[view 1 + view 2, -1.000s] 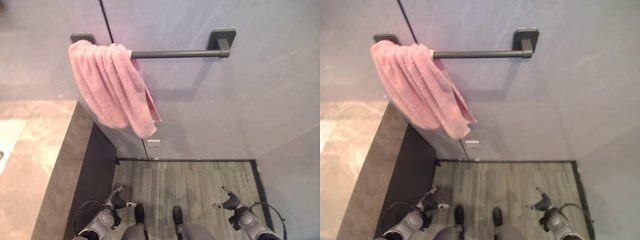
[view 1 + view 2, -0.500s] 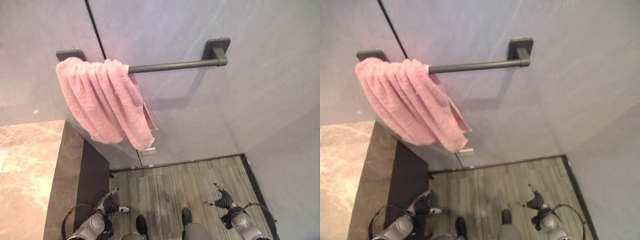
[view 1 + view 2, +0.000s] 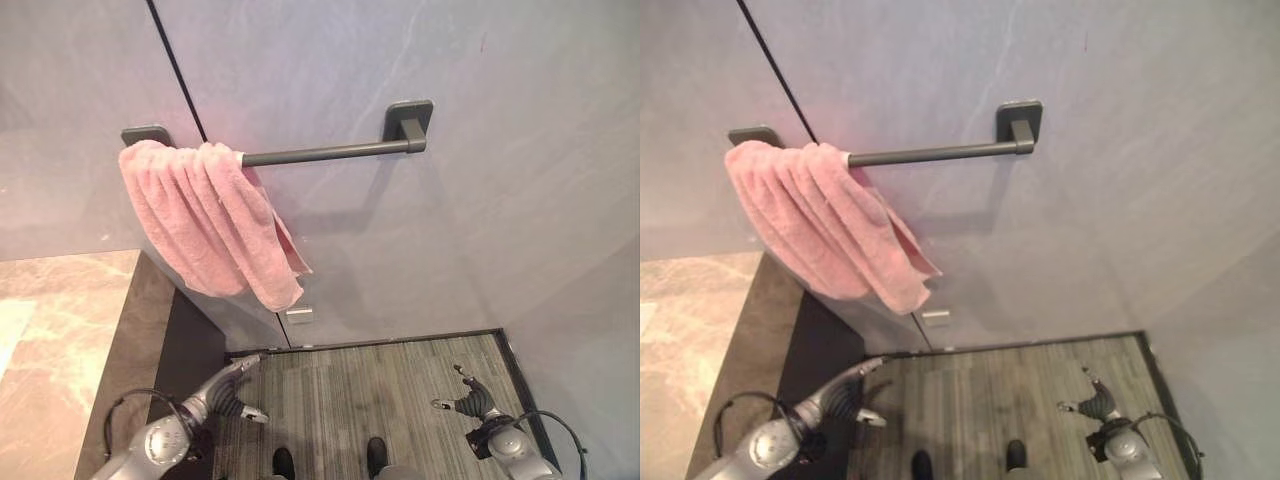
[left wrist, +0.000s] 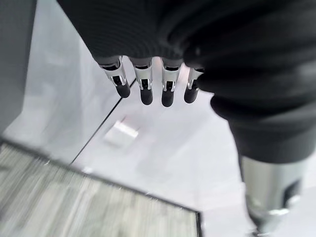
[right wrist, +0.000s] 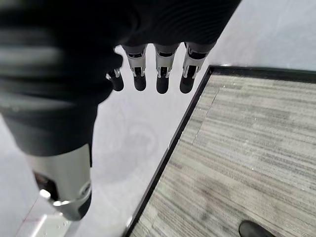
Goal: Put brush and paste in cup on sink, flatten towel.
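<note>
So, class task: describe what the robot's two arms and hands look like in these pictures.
Both arms are silver-grey. The left hand and right hand each wear a dark ribbed cover over palm and thumb base, with slim silver fingers ending in dark rounded tips and a thicker silver thumb set apart.

Towel rail: I can't see its left stretch, the bunched pink towel covers it.
Counter: cut off at my left and bottom edges.
Small wall plate: too small for me to tell what it is.
Floor: blurred in my left wrist view.
</note>
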You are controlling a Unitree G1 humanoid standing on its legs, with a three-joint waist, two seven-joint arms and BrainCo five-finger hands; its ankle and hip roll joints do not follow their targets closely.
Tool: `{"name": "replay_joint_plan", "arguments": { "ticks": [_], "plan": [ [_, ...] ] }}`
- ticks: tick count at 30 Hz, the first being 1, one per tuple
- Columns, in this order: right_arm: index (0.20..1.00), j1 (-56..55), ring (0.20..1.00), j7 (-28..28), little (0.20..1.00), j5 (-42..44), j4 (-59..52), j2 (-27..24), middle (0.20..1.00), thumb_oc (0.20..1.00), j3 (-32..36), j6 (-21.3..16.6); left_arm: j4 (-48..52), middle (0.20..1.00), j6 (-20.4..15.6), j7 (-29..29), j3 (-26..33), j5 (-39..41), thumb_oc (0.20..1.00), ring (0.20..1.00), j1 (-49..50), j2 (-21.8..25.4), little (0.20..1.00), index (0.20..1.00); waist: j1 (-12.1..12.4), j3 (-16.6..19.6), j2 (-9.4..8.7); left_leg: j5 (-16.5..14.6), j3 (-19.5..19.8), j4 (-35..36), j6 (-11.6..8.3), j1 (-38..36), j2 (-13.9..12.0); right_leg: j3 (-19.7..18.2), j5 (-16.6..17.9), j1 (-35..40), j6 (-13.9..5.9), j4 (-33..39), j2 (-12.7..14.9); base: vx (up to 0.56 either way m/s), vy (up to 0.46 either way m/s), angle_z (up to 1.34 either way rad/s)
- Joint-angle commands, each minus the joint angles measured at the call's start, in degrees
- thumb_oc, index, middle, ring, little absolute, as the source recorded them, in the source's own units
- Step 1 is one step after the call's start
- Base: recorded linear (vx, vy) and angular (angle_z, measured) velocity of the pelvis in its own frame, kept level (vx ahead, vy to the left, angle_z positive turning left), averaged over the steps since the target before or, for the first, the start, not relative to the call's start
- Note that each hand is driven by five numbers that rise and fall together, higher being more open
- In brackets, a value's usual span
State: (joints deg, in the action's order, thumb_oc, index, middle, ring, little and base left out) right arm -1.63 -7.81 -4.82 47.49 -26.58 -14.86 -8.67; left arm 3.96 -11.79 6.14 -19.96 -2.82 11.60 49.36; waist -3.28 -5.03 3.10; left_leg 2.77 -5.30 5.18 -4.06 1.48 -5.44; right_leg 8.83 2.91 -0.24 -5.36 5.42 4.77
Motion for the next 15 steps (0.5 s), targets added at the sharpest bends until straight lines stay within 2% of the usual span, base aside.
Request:
{"name": "replay_joint_plan", "arguments": {
  "ticks": [1, 2, 4, 5, 6, 7, 9, 11, 15],
  "plan": [
    [1.000, 3.95, 1.000, 0.72, 1.000, 1.19, 1.55, -0.41, 1.000, 1.000, -1.45, -1.10, 7.08, 1.000, -2.02, 2.99, 5.29, 11.12, 1.000, 1.000, -0.93, 4.82, 1.000, 1.000, 1.17, 1.78, -1.95, 5.21, 1.81, -0.18, -2.78, 4.62, 0.33, 0.34, 0.91, -0.16, -3.90, -1.84, 2.42, 0.01, -0.003, 0.34],
    [1.000, 4.36, 1.000, 0.81, 1.000, 1.31, 3.00, -0.02, 1.000, 1.000, -1.82, -0.95, 9.02, 1.000, -2.25, 3.66, 6.60, 14.23, 1.000, 1.000, -0.58, 6.74, 1.000, 1.000, 1.69, 1.93, -1.74, 5.21, 2.26, -0.18, -2.77, 4.80, 0.40, 0.69, 0.95, 0.01, -3.90, -1.88, 2.55, 0.02, 0.001, 0.27],
    [1.000, 4.85, 1.000, 1.73, 1.000, 0.58, 5.80, 1.25, 1.000, 1.000, -3.20, -1.10, 15.66, 1.000, -3.58, 4.94, 13.26, 24.36, 1.000, 1.000, 2.59, 12.59, 1.000, 1.000, 2.75, 2.26, -1.70, 5.15, 3.35, -0.18, -2.71, 4.86, 0.83, 1.62, 0.84, 0.46, -4.00, -2.14, 2.86, 0.03, 0.009, 0.30],
    [1.000, 4.94, 1.000, 1.72, 1.000, 0.57, 5.84, 1.39, 1.000, 1.000, -3.42, -1.12, 15.98, 1.000, -3.49, 5.01, 13.92, 24.48, 1.000, 1.000, 3.25, 12.71, 1.000, 1.000, 2.50, 2.26, -1.84, 5.16, 3.39, -0.18, -2.70, 4.84, 0.85, 1.66, 0.82, 0.50, -4.00, -2.15, 2.88, 0.04, 0.020, 0.26],
    [1.000, 3.86, 1.000, 1.91, 1.000, -0.39, 5.10, 1.48, 1.000, 1.000, -3.86, -1.34, 16.11, 1.000, -4.51, 3.99, 16.86, 28.50, 1.000, 1.000, 4.65, 12.99, 1.000, 1.000, 3.32, 2.33, -1.77, 5.17, 4.25, -0.18, -2.73, 4.93, 1.19, 2.51, 0.67, 0.84, -4.02, -2.34, 3.17, 0.01, 0.012, 0.23],
    [1.000, 3.87, 1.000, 1.91, 1.000, -0.40, 5.09, 1.53, 1.000, 1.000, -3.97, -1.34, 16.23, 1.000, -4.50, 4.02, 17.14, 28.55, 1.000, 1.000, 4.96, 13.02, 1.000, 1.000, 3.12, 2.34, -1.82, 5.18, 4.35, -0.18, -2.72, 4.94, 1.23, 2.62, 0.65, 0.90, -4.03, -2.32, 3.19, 0.02, 0.017, 0.17],
    [1.000, 2.30, 1.000, 1.71, 1.000, -0.60, 3.76, 1.17, 1.000, 1.000, -3.42, -1.50, 16.71, 1.000, -5.62, 2.83, 22.24, 32.61, 1.000, 1.000, 7.40, 12.62, 1.000, 1.000, 3.74, 2.48, -1.78, 5.25, 5.11, -0.18, -2.76, 5.14, 1.59, 3.63, 0.54, 1.35, -4.11, -2.29, 3.48, 0.02, 0.016, 0.12],
    [1.000, 0.56, 1.000, 1.32, 1.000, -0.26, 3.29, 1.36, 1.000, 1.000, -2.34, -1.69, 12.72, 1.000, -6.76, 0.61, 27.17, 37.05, 1.000, 1.000, 9.25, 9.70, 1.000, 1.000, 4.56, 2.63, -1.79, 5.26, 6.05, -0.18, -2.65, 5.37, 2.11, 4.86, 0.60, 2.22, -4.44, -1.91, 3.98, 0.04, 0.039, 0.28],
    [1.000, -0.62, 1.000, 1.48, 1.000, -1.13, 2.71, 1.68, 1.000, 1.000, -2.04, -1.38, 6.57, 1.000, -5.95, -3.17, 28.43, 34.27, 1.000, 1.000, 8.19, 7.13, 1.000, 1.000, 4.77, 2.76, -1.94, 4.94, 5.86, -0.18, -2.50, 5.22, 2.49, 5.15, 0.86, 2.70, -4.77, -1.44, 4.58, 0.04, 0.040, 0.22]
  ]
}}
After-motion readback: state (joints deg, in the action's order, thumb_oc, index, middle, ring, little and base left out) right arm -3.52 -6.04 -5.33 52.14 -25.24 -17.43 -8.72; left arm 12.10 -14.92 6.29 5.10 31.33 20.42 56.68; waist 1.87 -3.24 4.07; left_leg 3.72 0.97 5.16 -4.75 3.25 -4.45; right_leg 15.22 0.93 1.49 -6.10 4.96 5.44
